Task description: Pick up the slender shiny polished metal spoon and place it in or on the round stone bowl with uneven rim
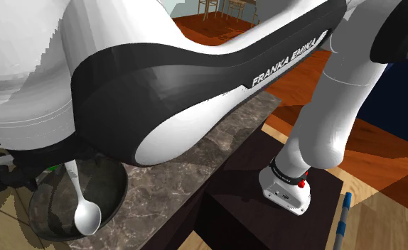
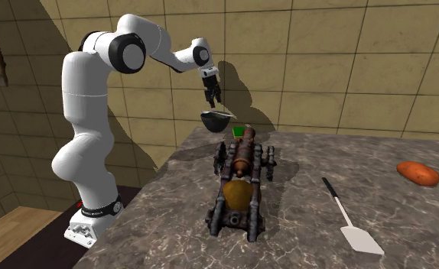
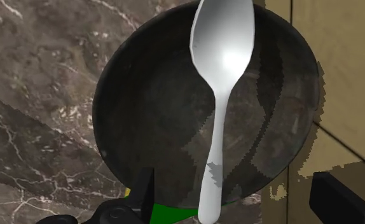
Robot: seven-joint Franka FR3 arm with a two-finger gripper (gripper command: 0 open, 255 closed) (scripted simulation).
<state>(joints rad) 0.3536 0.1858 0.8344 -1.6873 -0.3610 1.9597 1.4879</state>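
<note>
A round dark bowl (image 3: 143,108) with an uneven rim sits near the corner of the marble counter (image 3: 35,83). The pale shiny spoon (image 3: 220,57) lies across the top of it, scoop over one side of the rim and handle over the other, towards my gripper (image 3: 238,213). My fingers stand apart on either side of the handle and do not touch it; the right finger (image 3: 346,197) is well clear. In the shoulder view the spoon (image 1: 87,213) lies across the top of the bowl (image 1: 50,213) below my hand. From the second exterior view my gripper (image 2: 210,98) hovers just above the bowl (image 2: 216,118).
A dark toy cannon (image 2: 241,183) stands mid-counter with a green piece (image 2: 238,131) behind it, close to the bowl. A spatula (image 2: 352,222) and an orange sweet potato (image 2: 418,173) lie further along. My forearm (image 1: 195,78) blocks much of the shoulder view; the dark stand (image 1: 266,220) is below.
</note>
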